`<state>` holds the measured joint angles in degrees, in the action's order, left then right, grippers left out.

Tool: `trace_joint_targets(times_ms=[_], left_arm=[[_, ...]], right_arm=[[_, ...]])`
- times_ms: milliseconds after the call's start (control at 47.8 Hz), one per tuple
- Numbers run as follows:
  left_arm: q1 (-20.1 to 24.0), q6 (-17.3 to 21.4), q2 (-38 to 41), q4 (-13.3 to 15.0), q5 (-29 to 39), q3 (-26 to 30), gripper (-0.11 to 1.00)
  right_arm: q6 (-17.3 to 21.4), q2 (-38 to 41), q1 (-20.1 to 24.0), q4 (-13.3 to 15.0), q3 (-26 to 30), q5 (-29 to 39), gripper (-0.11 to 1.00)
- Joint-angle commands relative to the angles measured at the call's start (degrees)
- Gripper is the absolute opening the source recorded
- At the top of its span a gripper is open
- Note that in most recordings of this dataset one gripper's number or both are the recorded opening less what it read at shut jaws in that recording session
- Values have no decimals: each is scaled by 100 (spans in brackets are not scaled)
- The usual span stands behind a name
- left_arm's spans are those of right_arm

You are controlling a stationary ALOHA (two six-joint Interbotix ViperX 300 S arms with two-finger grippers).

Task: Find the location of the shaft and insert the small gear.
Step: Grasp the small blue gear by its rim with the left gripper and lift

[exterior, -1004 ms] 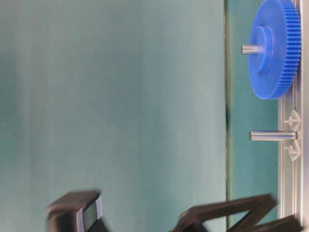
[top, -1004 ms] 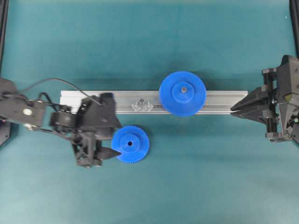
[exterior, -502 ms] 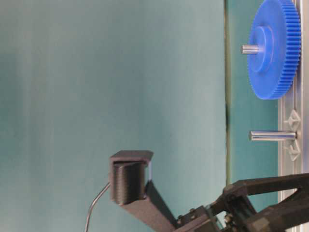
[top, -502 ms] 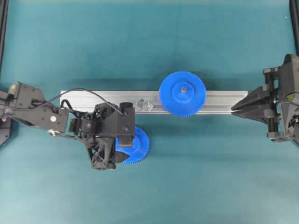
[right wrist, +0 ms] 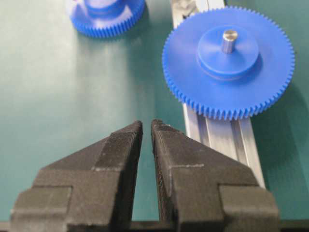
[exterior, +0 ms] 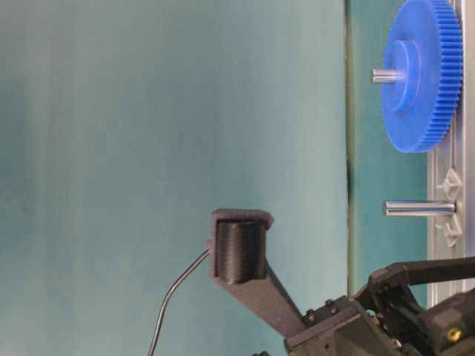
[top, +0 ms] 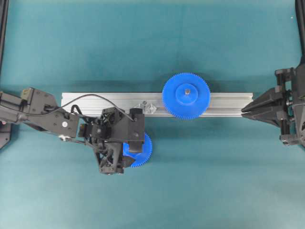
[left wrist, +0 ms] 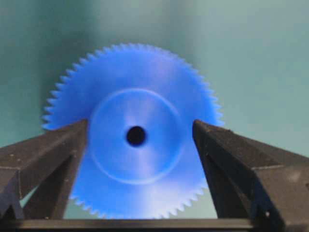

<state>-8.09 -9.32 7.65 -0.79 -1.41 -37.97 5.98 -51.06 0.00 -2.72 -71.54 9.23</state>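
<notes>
Teal mat (top: 152,47), small gear (top: 143,151) half-hidden overhead

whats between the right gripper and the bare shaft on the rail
In the overhead view, the larger blue gear sits on the aluminium rail between the right gripper and the shaft; otherwise only bare rail.

The scene is seen from straight above in the overhead view, with the aluminium rail (top: 157,104) lying across mid-frame. The table-level view is turned on its side, so the rail (exterior: 445,245) runs down the right edge and the shaft (exterior: 419,208) points left. The small gear (left wrist: 133,133) is framed closely and head-on by the left wrist camera, between its fingers (left wrist: 46,154). The larger gear (right wrist: 228,60) is viewed obliquely and near in the upper right by the right wrist camera, and is shared with the overhead (top: 186,95) and table-level (exterior: 419,74) views.
</notes>
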Motion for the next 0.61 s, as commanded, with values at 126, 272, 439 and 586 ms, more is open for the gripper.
trace_joint_targets(times_ms=[126,272,439,586], left_arm=[[-9,-9,0,-18,554,272,91],[-9,-9,18,-18,1011,387,90],[-18,0,18,-18,1204,510,80],[-9,0,18,-18,1222,571,66]], right_arm=[[53,-62,-18,0,62,114,19],[53,-88,-18,0,44,114,20],[53,-88,-18,0,35,114,19],[53,-97,-18,0,35,114,19]])
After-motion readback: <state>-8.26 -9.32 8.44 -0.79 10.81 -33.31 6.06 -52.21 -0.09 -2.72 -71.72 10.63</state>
